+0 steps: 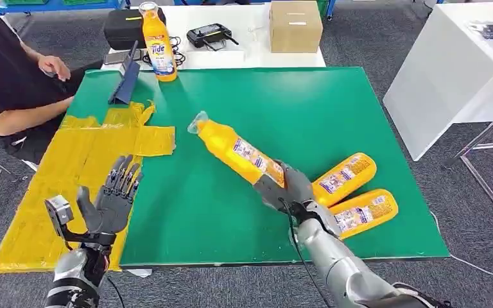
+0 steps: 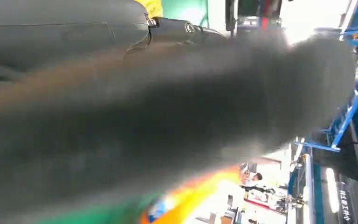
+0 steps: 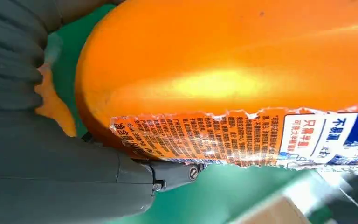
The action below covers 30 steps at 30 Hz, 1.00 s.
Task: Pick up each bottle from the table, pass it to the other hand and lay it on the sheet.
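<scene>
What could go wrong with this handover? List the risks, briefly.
1. The right hand grips the orange detergent bottle near its base, so the long body sticks out unsupported and could tip or slip.
2. The left hand waits open above the yellow sheet, well apart from the bottle; a misjudged reach could knock it loose.
3. Two more bottles lie close beside the right hand, so the arm could nudge them.

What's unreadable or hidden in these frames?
- Left wrist view: the left hand is a blur across the lens; its finger pose is unreadable there.
- Right wrist view: the held bottle runs past the edges, cap cut off.
- Head view: the right hand covers the bottle's base; label print too small.
</scene>
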Each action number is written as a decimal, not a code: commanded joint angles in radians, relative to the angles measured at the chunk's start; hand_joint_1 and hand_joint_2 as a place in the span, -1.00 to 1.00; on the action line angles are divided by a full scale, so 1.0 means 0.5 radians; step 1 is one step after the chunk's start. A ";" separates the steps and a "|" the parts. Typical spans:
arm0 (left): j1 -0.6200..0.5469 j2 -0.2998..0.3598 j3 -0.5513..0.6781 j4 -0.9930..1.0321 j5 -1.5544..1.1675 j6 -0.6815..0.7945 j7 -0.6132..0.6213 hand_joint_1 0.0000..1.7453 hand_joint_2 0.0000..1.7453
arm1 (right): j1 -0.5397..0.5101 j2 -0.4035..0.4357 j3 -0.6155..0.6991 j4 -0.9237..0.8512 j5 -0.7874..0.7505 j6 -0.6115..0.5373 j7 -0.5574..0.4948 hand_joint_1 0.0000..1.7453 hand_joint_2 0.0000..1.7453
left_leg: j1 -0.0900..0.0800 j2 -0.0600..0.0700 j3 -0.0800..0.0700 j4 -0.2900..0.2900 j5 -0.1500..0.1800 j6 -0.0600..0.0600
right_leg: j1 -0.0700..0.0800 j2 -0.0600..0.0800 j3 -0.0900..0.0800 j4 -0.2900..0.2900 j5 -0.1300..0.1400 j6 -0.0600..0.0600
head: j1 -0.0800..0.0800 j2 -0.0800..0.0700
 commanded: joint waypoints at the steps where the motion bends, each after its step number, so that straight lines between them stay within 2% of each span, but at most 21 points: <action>1: 0.143 -0.095 -0.195 -0.124 0.025 0.057 0.115 -1.00 1.00 | 0.124 0.137 -0.236 -0.504 -0.291 0.287 -0.202 1.00 1.00 | 0.000 -0.002 0.004 -0.004 -0.002 0.002 | 0.000 0.006 0.003 -0.003 -0.001 0.000 | 0.000 0.000; 4: 0.178 -0.139 -0.306 -0.104 0.021 0.079 0.158 -1.00 1.00 | 0.266 0.175 -0.142 -0.736 -0.340 0.315 -0.245 1.00 1.00 | 0.000 -0.007 0.001 -0.003 -0.001 0.002 | 0.000 0.001 0.001 -0.002 -0.002 0.000 | 0.000 0.000; 6: 0.204 -0.174 -0.398 -0.113 0.018 0.084 0.161 -1.00 1.00 | 0.351 0.190 0.011 -0.861 -0.385 0.362 -0.250 1.00 1.00 | 0.000 -0.006 -0.001 -0.003 -0.001 0.001 | 0.000 -0.001 -0.001 -0.002 -0.002 0.001 | -0.001 0.000; 14: 0.350 -0.219 -0.580 -0.424 0.026 0.172 0.195 -1.00 1.00 | 0.448 0.190 0.672 -1.124 -0.506 0.340 -0.167 1.00 1.00 | 0.001 -0.003 -0.003 -0.001 -0.003 0.002 | 0.001 0.005 -0.003 -0.001 -0.002 0.000 | 0.000 0.000; 16: 0.398 -0.222 -0.609 -0.492 0.025 0.200 0.200 -1.00 1.00 | 0.478 0.190 0.821 -1.189 -0.541 0.330 -0.086 1.00 1.00 | 0.001 -0.001 -0.006 -0.001 -0.002 0.001 | 0.001 0.004 -0.006 -0.001 -0.001 0.000 | 0.001 0.000; 22: 0.427 -0.236 -0.621 -0.580 0.058 0.209 0.171 -1.00 1.00 | 0.449 0.190 1.236 -1.050 -0.685 0.456 -0.005 1.00 1.00 | 0.003 0.000 -0.001 -0.004 -0.003 0.001 | 0.002 0.008 -0.002 -0.004 -0.001 0.000 | 0.000 0.000; 24: 0.431 -0.240 -0.632 -0.610 0.054 0.222 0.176 -1.00 1.00 | 0.439 0.190 1.356 -0.998 -0.769 0.402 0.000 1.00 1.00 | 0.002 0.000 -0.005 -0.002 -0.002 0.001 | 0.001 0.005 -0.005 -0.002 0.000 0.000 | 0.000 0.000; 30: 0.437 -0.242 -0.656 -0.667 0.053 0.246 0.169 -1.00 1.00 | 0.417 0.190 1.515 -0.863 -0.862 0.409 0.005 1.00 1.00 | 0.002 -0.003 -0.003 -0.004 -0.002 0.001 | 0.001 0.003 -0.003 -0.004 -0.001 0.001 | 0.000 0.000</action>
